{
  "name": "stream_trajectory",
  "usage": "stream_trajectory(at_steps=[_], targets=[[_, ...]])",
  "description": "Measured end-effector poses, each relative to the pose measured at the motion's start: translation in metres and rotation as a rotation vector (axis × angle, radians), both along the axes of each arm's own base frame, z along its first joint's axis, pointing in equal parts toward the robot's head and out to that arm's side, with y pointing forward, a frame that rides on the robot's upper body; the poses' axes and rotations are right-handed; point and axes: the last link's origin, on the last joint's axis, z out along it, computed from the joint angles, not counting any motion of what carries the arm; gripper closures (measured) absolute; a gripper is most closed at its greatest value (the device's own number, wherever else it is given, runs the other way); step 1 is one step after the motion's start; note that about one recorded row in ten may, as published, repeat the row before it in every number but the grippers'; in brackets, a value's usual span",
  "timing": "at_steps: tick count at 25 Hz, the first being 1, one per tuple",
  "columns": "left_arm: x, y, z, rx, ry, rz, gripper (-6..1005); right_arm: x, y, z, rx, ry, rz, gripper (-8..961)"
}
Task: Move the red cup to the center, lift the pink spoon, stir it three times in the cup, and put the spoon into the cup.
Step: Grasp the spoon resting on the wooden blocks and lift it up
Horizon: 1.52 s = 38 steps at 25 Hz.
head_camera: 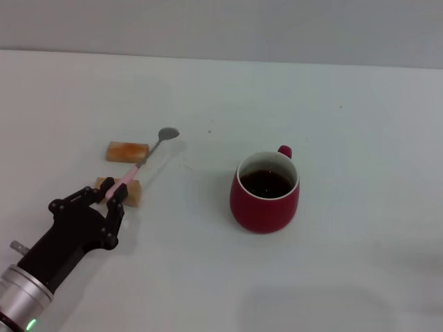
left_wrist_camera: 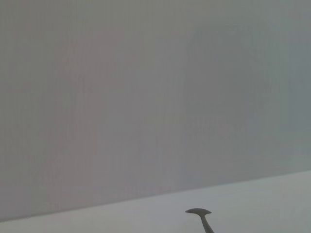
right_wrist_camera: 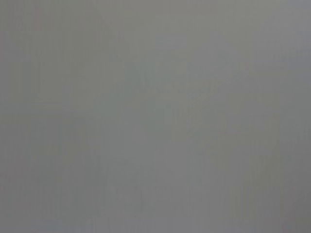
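Observation:
The red cup (head_camera: pixel 265 194) stands upright right of the table's middle, dark liquid inside, its small handle pointing to the far side. The pink spoon (head_camera: pixel 147 158) is held slanted over two tan wooden blocks, its grey bowl (head_camera: pixel 168 133) pointing away from me; that bowl also shows in the left wrist view (left_wrist_camera: pixel 198 212). My left gripper (head_camera: pixel 111 192) is at the near left, its black fingers closed on the near end of the pink handle. My right gripper is out of view, and the right wrist view shows only plain grey.
Two tan wooden blocks sit on the white table (head_camera: pixel 208 277), one farther away (head_camera: pixel 127 151) and one right beside my left fingers (head_camera: pixel 133 194). A grey wall rises behind the table.

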Motion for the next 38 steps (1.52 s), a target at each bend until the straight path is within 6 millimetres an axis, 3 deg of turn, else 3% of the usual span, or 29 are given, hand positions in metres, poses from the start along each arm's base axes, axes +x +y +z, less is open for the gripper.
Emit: stream_trajectory(at_steps=[7,14,22,30,38], targets=[[0.014,0.012,-0.003,-0.051,0.014,-0.078,825,0.0,0.0,0.0,-0.001,-0.002,0.002,954],[0.024,0.052,0.012,0.053,0.099,-0.11,825,0.0,-0.001,-0.001,-0.01,-0.002,0.006,954],[0.044,0.088,0.023,0.059,0.198,-0.085,825,0.0,-0.001,-0.001,-0.011,-0.002,0.004,954],[0.09,0.114,0.061,0.025,0.134,-0.123,825,0.0,0.001,-0.001,-0.009,0.012,0.007,954],[0.115,0.13,0.082,0.034,0.224,-0.139,824,0.0,0.002,0.0,-0.002,0.014,0.008,954]])
